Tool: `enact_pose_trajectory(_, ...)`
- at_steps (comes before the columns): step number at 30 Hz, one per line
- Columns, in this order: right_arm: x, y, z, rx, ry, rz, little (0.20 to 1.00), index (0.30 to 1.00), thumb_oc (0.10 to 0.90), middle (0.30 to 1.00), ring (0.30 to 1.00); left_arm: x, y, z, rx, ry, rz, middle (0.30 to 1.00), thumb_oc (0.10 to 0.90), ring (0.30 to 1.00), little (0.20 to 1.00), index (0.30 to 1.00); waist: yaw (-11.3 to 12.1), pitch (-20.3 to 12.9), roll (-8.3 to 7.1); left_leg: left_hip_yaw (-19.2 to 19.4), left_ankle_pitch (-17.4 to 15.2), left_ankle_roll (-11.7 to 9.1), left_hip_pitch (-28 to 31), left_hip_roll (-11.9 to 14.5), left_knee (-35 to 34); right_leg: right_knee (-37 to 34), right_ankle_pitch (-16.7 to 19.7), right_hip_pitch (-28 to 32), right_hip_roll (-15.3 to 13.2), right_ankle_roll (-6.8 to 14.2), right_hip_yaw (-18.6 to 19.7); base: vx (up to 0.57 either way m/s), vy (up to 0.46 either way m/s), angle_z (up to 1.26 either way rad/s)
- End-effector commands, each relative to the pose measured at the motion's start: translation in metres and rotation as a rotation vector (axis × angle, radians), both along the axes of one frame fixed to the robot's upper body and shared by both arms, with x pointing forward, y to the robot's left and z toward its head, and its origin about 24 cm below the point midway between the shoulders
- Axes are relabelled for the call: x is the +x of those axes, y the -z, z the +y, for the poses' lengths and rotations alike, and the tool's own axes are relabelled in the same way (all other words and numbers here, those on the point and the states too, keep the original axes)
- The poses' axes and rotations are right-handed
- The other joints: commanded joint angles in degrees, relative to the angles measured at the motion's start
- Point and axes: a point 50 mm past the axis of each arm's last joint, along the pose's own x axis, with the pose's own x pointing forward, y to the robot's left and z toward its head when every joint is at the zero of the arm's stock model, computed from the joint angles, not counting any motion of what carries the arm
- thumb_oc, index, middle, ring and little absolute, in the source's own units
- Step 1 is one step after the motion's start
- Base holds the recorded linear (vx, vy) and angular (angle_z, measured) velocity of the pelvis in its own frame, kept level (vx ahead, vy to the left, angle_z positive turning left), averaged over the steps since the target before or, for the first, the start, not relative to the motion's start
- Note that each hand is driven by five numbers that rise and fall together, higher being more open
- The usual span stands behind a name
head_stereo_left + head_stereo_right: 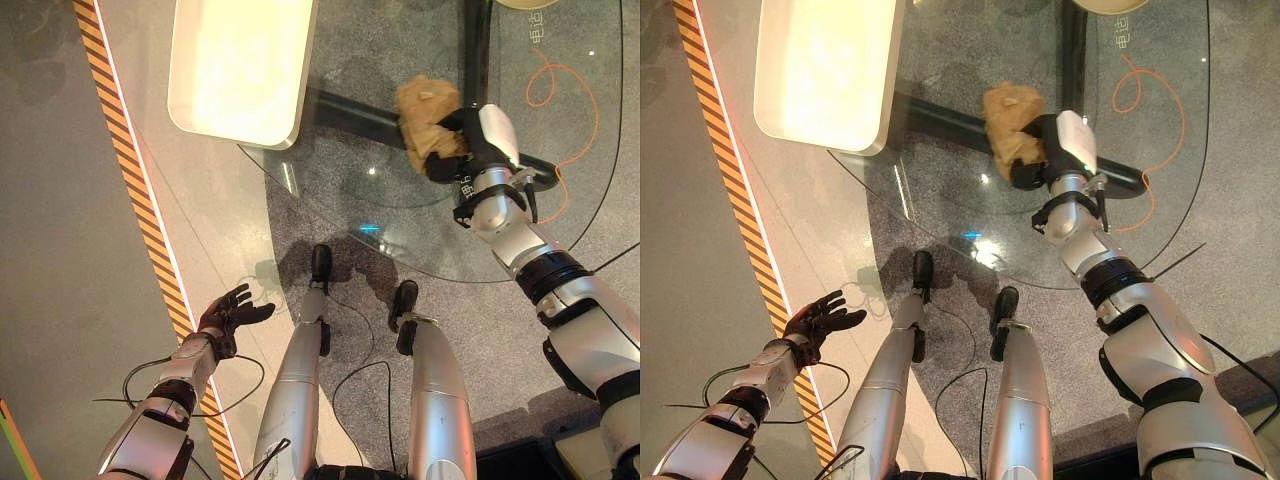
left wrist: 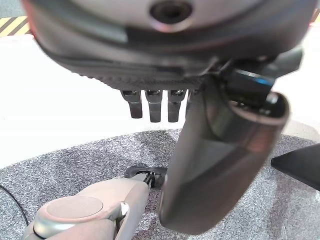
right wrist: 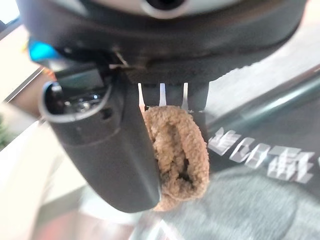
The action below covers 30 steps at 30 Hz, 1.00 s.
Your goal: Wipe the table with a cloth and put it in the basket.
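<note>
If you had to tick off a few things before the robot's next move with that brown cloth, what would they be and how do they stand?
1. Cloth held by the right hand: ok, the fingers curl round it.
2. Cloth over the glass table: ok.
3. Cloth pressed flat on the glass: cannot tell, it looks bunched.
4. Left hand out of the way: ok, open and low at the side.
5. Cream tray on the table apart from the cloth: ok.
6. Orange cable touching the wiping path: cannot tell.

- An orange cable (image 1: 560, 95) loops on the glass table top.
- A striped black-and-orange tape line (image 1: 140, 210) runs along the floor.
- A grey speckled carpet (image 1: 330, 190) lies beneath the glass.
</note>
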Motion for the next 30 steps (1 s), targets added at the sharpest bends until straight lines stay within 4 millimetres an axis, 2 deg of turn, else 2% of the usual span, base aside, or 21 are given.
enact_pose_trajectory(1, -0.01, -0.018, 0.054, -0.08, -0.273, -0.071, 0.2, 0.3, 0.1, 0.3, 0.3, -0.007, 0.005, 0.006, 0.032, -0.019, 0.022, 0.9, 0.8, 0.9, 0.9, 0.9, 1.6, -1.1, -1.19, 3.5, -11.7, 3.0, 2.4, -4.2, 8.5, -15.9, 8.8, 4.0, 2.3, 1.6, 1.2, 0.0, 0.0, 0.0)
enact_pose_trajectory(10, -0.029, 0.001, 0.094, -0.12, -0.49, -0.005, 0.2, 0.3, 0.1, 0.3, 0.3, -0.003, 0.003, 0.003, 0.025, -0.025, 0.003, 0.9, 0.8, 0.9, 0.9, 0.9, 1.0, -1.1, -1.65, 3.6, -11.2, 2.7, 2.5, -4.2, 7.9, -16.4, 9.1, 4.1, 2.3, 1.8, 1.3, 0.0, 0.0, 0.0)
enact_pose_trajectory(15, -0.035, 0.011, 0.104, -0.094, -0.534, 0.02, 0.2, 0.3, 0.1, 0.3, 0.3, 0.001, -0.001, 0.004, 0.038, -0.052, -0.028, 0.9, 0.8, 0.9, 0.9, 0.9, 0.8, -1.1, -2.0, 3.6, -10.9, 2.5, 3.0, -4.2, 7.5, -16.7, 9.2, 4.5, 2.4, 2.0, 1.4, 0.0, 0.0, 0.0)
enact_pose_trajectory(24, -0.033, 0.027, 0.095, -0.035, -0.452, 0.02, 0.2, 0.3, 0.1, 0.3, 0.3, 0.02, -0.029, 0.002, 0.045, -0.116, -0.201, 0.9, 0.8, 0.9, 0.9, 0.9, 1.0, -1.1, -1.98, 3.2, -10.8, 2.4, 3.7, -4.3, 7.2, -16.8, 9.2, 5.3, 2.2, 2.1, 1.3, 0.0, 0.0, 0.0)
enact_pose_trajectory(30, -0.03, 0.015, 0.084, 0.12, -0.369, -0.084, 0.2, 0.3, 0.1, 0.3, 0.3, 0.031, -0.056, 0.015, -0.019, -0.332, -0.348, 0.9, 0.8, 0.9, 0.9, 0.9, 1.2, -1.1, -2.15, 2.8, -10.9, 2.4, 3.7, -4.4, 7.4, -16.4, 9.0, 5.4, 2.1, 2.2, 1.2, 0.01, -0.023, 0.01)
